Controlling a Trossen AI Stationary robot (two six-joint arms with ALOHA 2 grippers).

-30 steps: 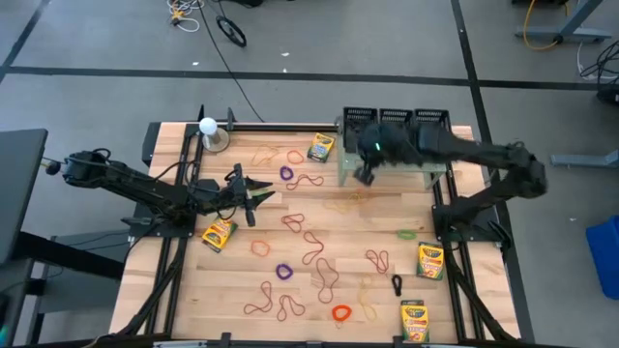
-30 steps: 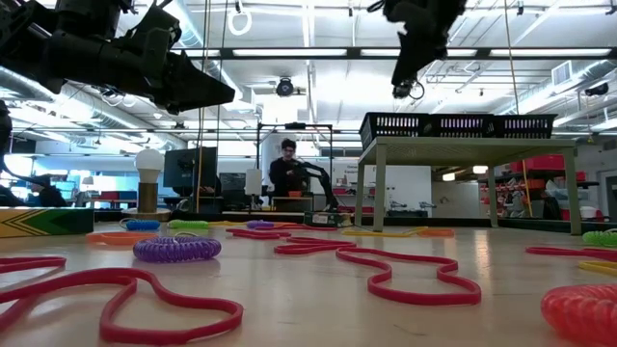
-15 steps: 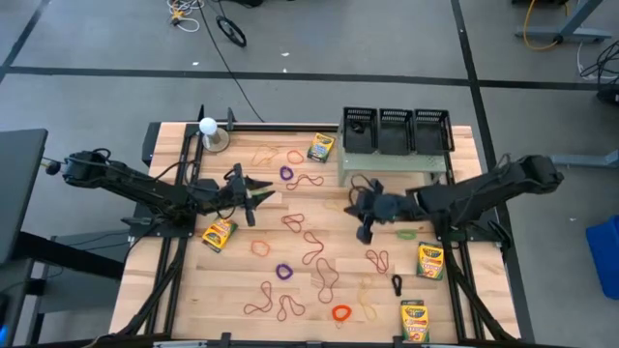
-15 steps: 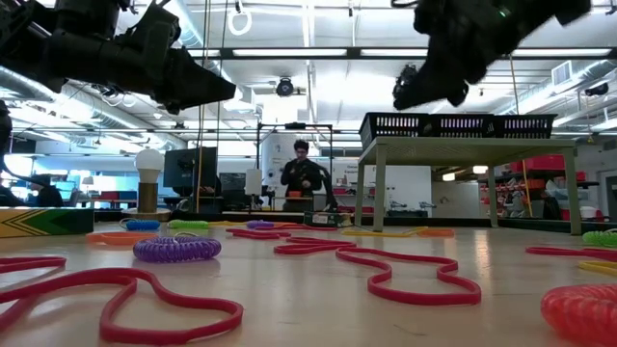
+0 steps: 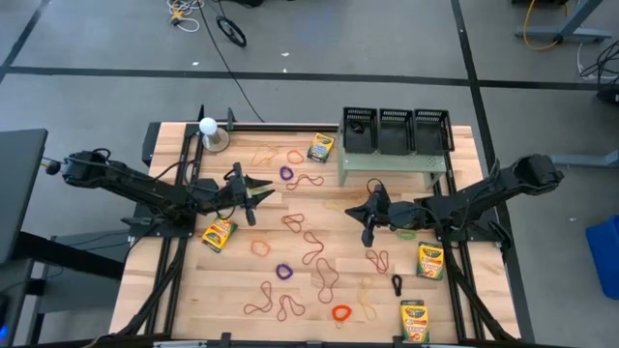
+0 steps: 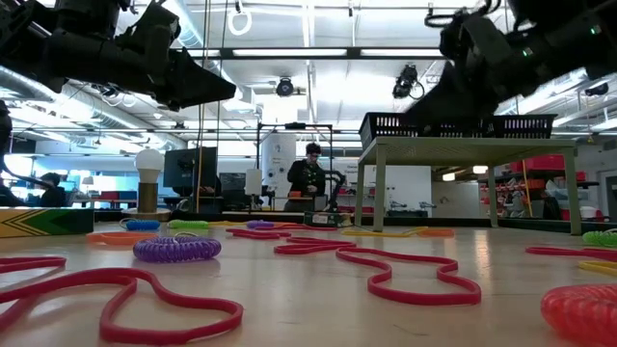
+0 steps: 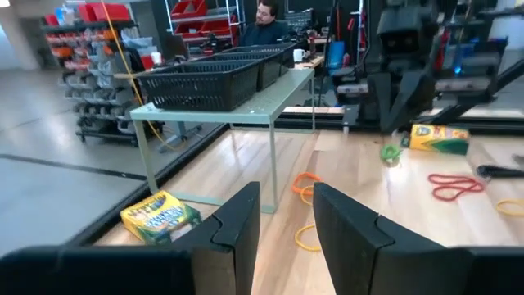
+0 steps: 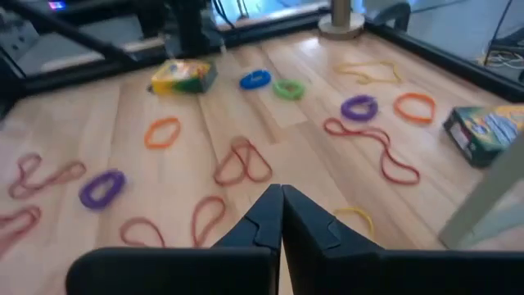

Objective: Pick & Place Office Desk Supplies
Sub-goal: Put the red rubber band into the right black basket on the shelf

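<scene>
Red, tan and orange rubber-band loops (image 5: 311,244) lie scattered over the wooden table. Among them are small purple (image 5: 283,272), orange (image 5: 341,313) and green (image 5: 406,234) rings. Yellow-and-green crayon boxes (image 5: 220,234) (image 5: 430,261) lie flat among them. My right gripper (image 5: 367,235) hovers shut over the table's middle, slanting down, with red loops (image 8: 241,164) ahead of it and nothing between its fingers (image 8: 281,209). My left gripper (image 5: 259,196) stands open and empty above the table's left part, pointing level toward the stand (image 7: 286,217).
A pale green stand (image 5: 395,166) carrying three black baskets (image 5: 395,129) is at the far right. A white ball on a round base (image 5: 208,130) stands at the far left corner. More crayon boxes (image 5: 320,147) (image 5: 414,319) lie nearby. A person (image 6: 308,178) sits in the room behind.
My right gripper has come away from the stand's baskets, sinking and moving toward the table's near edge and middle. It has tipped from pointing steeply down to a shallow downward slant and has stayed shut.
</scene>
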